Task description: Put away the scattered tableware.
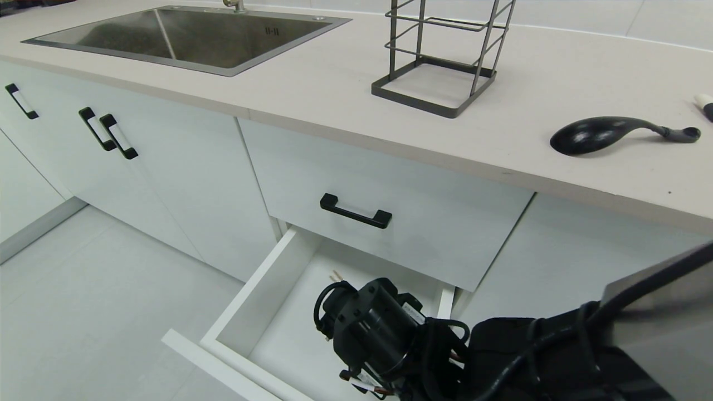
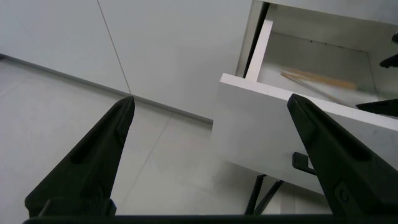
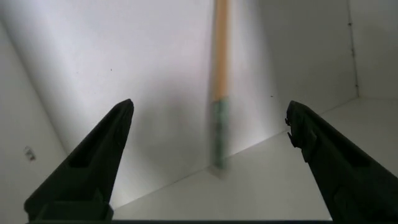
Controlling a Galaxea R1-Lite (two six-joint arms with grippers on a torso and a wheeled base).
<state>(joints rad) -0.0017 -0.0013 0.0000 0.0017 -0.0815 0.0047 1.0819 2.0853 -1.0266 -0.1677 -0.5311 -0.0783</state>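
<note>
Lying in drawer (image 3: 112, 56): chopstick (image 3: 219, 62), seemingly between spread right tool (image 3: 209, 104).

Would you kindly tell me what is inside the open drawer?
Wooden chopsticks lie in the open drawer. The right arm covers part of its floor; the upper drawer hides its back.

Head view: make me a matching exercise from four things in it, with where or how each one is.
Things:
1 ladle
2 wire rack
3 lower drawer
4 sink

Place or state:
A pulled open
B set into the countertop
C lying on the countertop
D standing upright on the countertop

Pairs: 1-C; 2-D; 3-A; 4-B
</note>
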